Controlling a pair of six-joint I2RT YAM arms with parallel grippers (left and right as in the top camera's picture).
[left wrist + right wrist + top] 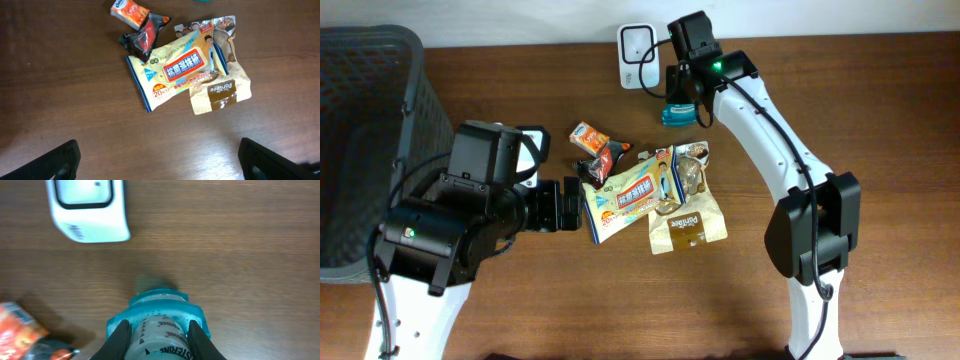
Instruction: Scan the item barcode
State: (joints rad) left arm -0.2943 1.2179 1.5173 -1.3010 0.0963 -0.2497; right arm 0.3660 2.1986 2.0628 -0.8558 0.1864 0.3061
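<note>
My right gripper (pixel 685 97) (pixel 158 339) is shut on a teal mouthwash bottle (pixel 677 115) (pixel 160 311), its black fingers (pixel 119 339) pressing either side of the bottle's white printed part. The bottle hangs over the wood just right of and below the white barcode scanner (pixel 637 44) (pixel 88 209), apart from it. No barcode shows on the bottle. My left gripper (pixel 566 204) (pixel 159 161) stands wide open and empty above the table, left of a pile of packets; only its black fingertips (pixel 59 162) show in the left wrist view.
The pile holds a wet-wipes pack (pixel 625 198) (pixel 175 70), a tan bag (pixel 687 226) (pixel 220 93), an orange packet (pixel 587 134) (pixel 129 10) and a black-red wrapper (pixel 602 165) (pixel 145 35). A dark mesh basket (pixel 370 120) fills the far left.
</note>
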